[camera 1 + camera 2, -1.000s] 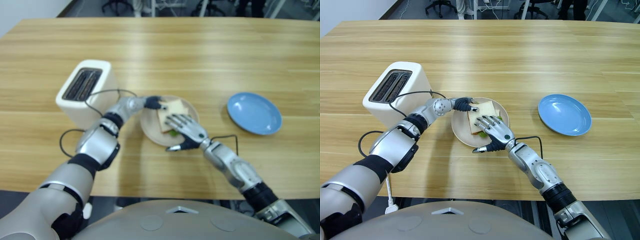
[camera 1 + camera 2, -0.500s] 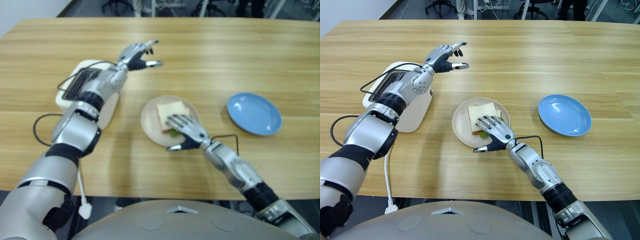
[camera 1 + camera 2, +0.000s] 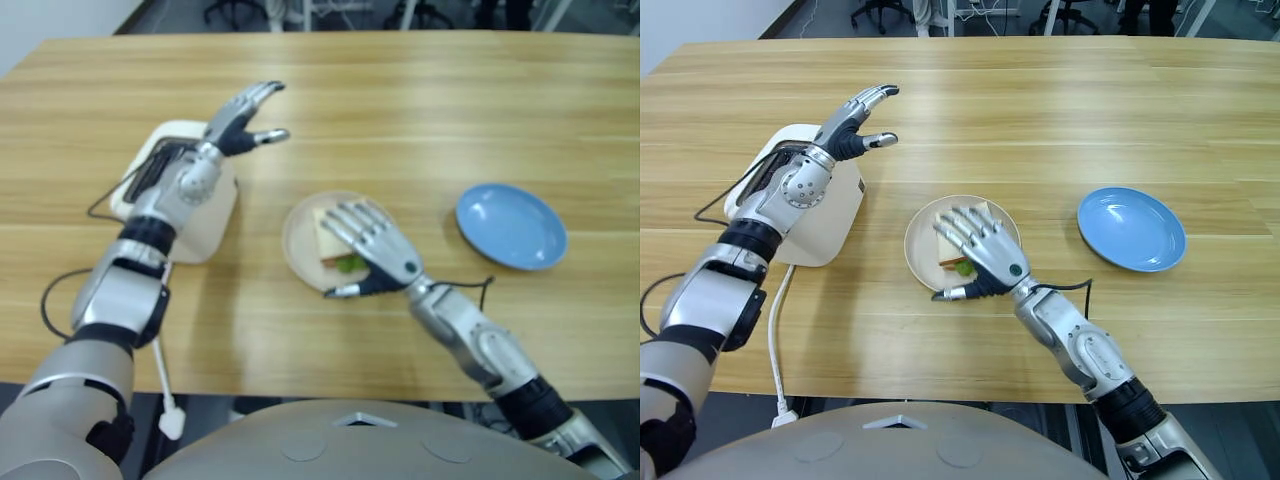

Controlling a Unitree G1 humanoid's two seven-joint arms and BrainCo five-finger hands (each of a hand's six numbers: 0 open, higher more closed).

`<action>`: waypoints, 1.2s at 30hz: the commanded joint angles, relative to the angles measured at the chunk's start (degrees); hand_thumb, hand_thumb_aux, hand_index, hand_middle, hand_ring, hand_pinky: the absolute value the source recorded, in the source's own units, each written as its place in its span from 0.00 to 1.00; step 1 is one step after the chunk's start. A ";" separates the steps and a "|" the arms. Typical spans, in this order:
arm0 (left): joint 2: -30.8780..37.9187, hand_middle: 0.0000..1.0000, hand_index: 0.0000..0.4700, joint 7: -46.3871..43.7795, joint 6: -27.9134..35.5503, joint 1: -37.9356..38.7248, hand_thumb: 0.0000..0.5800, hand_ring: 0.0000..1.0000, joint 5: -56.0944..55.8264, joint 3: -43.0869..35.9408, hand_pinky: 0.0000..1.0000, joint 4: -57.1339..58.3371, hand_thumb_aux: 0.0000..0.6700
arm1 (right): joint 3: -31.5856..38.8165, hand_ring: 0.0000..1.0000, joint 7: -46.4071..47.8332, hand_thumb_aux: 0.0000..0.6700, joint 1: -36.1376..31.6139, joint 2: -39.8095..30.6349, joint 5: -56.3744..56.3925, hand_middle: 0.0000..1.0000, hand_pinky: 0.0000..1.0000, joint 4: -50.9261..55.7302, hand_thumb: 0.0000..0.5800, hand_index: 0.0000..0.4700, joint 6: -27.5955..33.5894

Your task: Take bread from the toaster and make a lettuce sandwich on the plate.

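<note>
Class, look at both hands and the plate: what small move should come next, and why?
Probably lift the right hand clear of the plate. Bread already lies over the lettuce there, and the left hand is open by the toaster, holding nothing.

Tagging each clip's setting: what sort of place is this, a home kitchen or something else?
Probably an office or lab room, not a kitchen: wheeled office chairs stand beyond a long wooden table, and the toaster sits on it, its cord trailing off the near edge.
</note>
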 commanded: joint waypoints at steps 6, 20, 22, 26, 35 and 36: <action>2.13 1.00 0.19 -31.00 14.04 15.23 0.35 1.00 -22.69 2.28 1.00 -26.19 0.19 | -8.75 0.05 15.05 0.64 4.53 -2.60 15.82 0.05 0.05 -2.82 0.87 0.62 3.70; 20.07 1.00 0.98 -61.71 32.12 31.12 1.00 1.00 -27.07 -4.18 1.00 -55.33 1.00 | -11.99 1.00 51.86 1.00 17.14 -19.11 36.17 1.00 1.00 -2.63 1.00 0.98 12.53; 21.28 1.00 0.98 -63.36 33.65 31.85 1.00 1.00 -26.45 -4.31 1.00 -56.52 1.00 | -10.38 1.00 54.14 1.00 17.89 -18.99 36.75 1.00 1.00 -3.64 1.00 0.98 12.87; 23.55 1.00 0.98 -66.23 35.43 32.88 1.00 1.00 -22.56 -6.61 1.00 -55.68 1.00 | -6.64 1.00 57.44 1.00 17.79 -17.73 36.49 1.00 1.00 -4.06 1.00 0.98 13.26; 16.70 1.00 0.98 -66.84 33.44 28.91 1.00 1.00 -11.89 -15.75 1.00 -46.84 1.00 | 5.10 1.00 57.41 1.00 8.75 -9.77 31.28 1.00 1.00 9.51 1.00 0.98 11.00; 15.31 1.00 0.98 -66.37 32.71 27.58 1.00 1.00 -10.14 -16.92 1.00 -44.42 1.00 | 5.77 1.00 56.49 1.00 7.15 -8.53 30.77 1.00 1.00 12.00 1.00 0.98 10.35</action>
